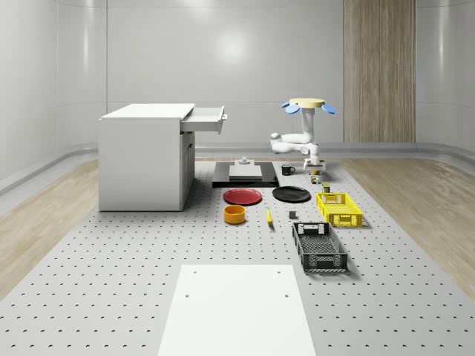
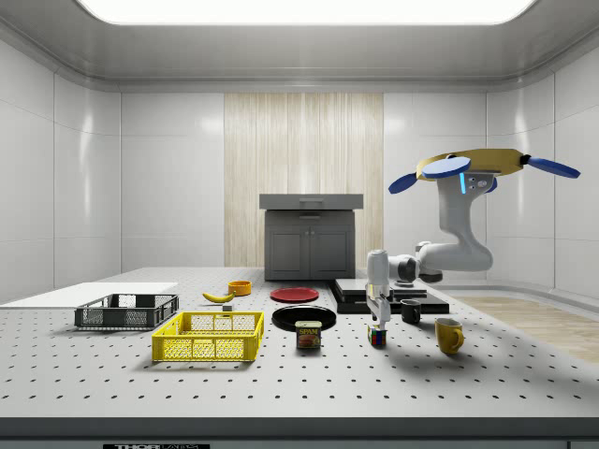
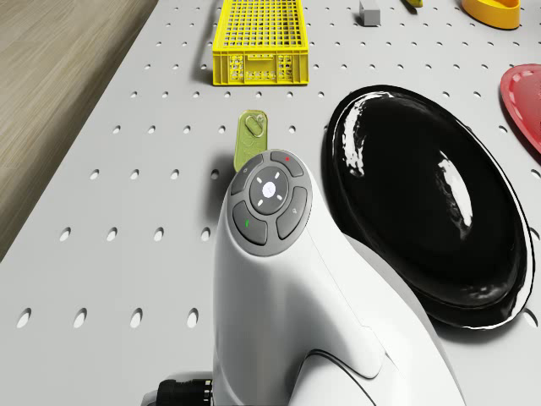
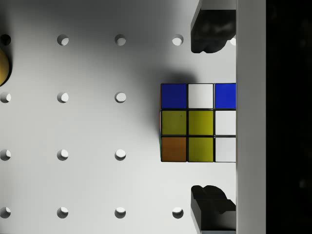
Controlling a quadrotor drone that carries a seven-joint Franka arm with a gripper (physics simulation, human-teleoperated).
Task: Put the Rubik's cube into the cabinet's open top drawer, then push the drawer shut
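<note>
One cube (image 4: 198,123) sits on the table (image 4: 87,126) between our gripper (image 4: 213,122)'s spread fingers (image 4: 212,29), untouched as far as we can tell. Just beside it stands a can (image 2: 308,335). Our drone (image 2: 473,169) hovers above; the drawer (image 1: 205,119) hangs open, well apart.

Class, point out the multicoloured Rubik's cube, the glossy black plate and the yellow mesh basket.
Multicoloured Rubik's cube (image 4: 200,122): wrist view, its top face.
Glossy black plate (image 3: 427,203): drone view, its shiny middle.
Yellow mesh basket (image 2: 208,347): side view, its near wall.
</note>
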